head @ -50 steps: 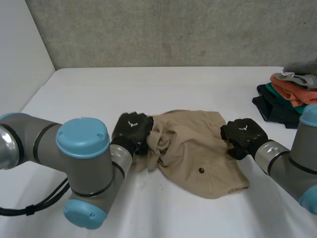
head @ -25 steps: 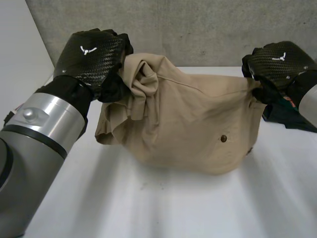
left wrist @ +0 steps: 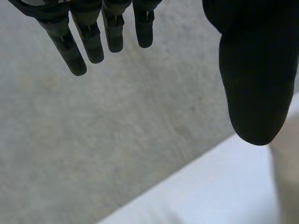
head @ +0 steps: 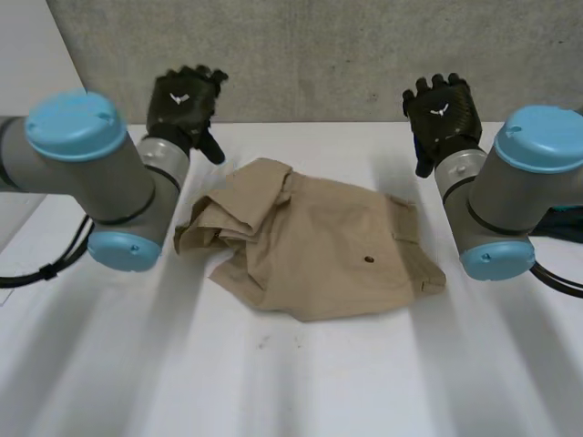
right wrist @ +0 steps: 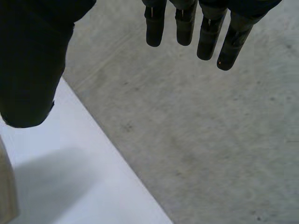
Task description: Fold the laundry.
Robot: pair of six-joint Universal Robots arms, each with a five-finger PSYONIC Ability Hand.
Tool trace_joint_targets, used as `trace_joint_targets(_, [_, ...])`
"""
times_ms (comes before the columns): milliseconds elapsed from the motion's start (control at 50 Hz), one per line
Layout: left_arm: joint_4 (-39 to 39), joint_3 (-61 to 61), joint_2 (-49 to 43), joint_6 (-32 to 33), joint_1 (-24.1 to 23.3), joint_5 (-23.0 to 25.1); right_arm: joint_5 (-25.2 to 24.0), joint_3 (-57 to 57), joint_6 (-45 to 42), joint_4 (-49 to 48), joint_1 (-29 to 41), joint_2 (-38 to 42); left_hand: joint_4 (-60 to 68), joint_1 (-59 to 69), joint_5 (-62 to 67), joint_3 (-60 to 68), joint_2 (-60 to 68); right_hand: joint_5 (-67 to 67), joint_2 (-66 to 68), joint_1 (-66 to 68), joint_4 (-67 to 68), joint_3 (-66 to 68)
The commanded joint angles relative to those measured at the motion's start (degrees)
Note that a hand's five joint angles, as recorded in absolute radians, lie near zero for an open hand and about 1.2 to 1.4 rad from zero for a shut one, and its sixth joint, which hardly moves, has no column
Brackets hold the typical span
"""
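A tan pair of shorts (head: 314,246) lies rumpled in the middle of the white table (head: 291,382), with a dark button on its front and a bunched fold at its left side. My left hand (head: 182,98) hangs open above the far left of the cloth, fingers spread, holding nothing. My right hand (head: 441,107) hovers open above the far right of it, also free. In the left wrist view the straight fingers (left wrist: 70,39) and thumb (left wrist: 257,74) face the grey wall. The right wrist view has the fingers (right wrist: 224,42) and thumb (right wrist: 32,65) spread the same way, a sliver of tan cloth (right wrist: 5,191) below the thumb.
A grey concrete wall (head: 310,55) backs the table's far edge. A bit of dark and teal folded clothing (head: 567,223) peeks out behind my right arm at the table's right side. Bare tabletop stretches in front of the shorts.
Both hands let go of the shorts, which dropped from mid-air onto the table and spread flatter. The hands opened and came down toward the back wall.
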Motion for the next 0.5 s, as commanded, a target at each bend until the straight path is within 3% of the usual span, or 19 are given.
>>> trace_joint_targets(20, [0.05,-17.13,14.54,0.35,0.67,1.03,-11.56,14.1,0.24,9.45,-0.78,-14.76,2.77,2.87,3.04,2.22,2.65,-4.05,-2.73,-2.09,-3.66,-2.1])
trace_joint_targets(80, [0.14,-26.62,19.81,0.53,0.4,1.9,-16.49,18.32,0.14,17.62,-1.65,-16.88,6.96,7.06,7.22,6.4,6.83,-4.05,-2.73,-2.09,-3.66,-2.1])
trace_joint_targets(180, [-0.04,-38.14,24.65,2.02,-0.21,3.75,-19.31,22.89,0.58,27.74,-6.57,-17.5,25.45,25.54,25.71,24.89,25.32,2.74,4.06,4.7,3.12,4.68])
trace_joint_targets(300, [-1.09,-44.3,24.84,5.36,-4.07,3.93,-20.81,28.7,0.76,24.95,-10.01,-17.15,41.28,41.38,41.55,40.72,41.15,5.79,7.11,7.75,6.18,7.74])
trace_joint_targets(380, [-2.06,-44.49,23.44,5.71,-5.05,4.01,-20.89,30.28,0.93,19.5,-10.01,-14.17,40.64,40.73,40.9,40.08,40.51,7.13,8.45,9.09,7.51,9.07])
trace_joint_targets(440, [-2.15,-43.96,21.15,5.63,-5.14,4.1,-20.63,29.85,0.94,14.68,-9.57,-9.61,36.78,36.88,37.04,36.22,36.65,15.16,16.48,17.12,15.54,17.1])
trace_joint_targets(500, [-2.15,-42.38,16.94,5.8,-5.13,4.1,-20.46,29.4,0.5,12.11,-9.48,-7.4,15.78,15.88,16.05,15.22,15.65,34.13,35.45,36.09,34.52,36.08])
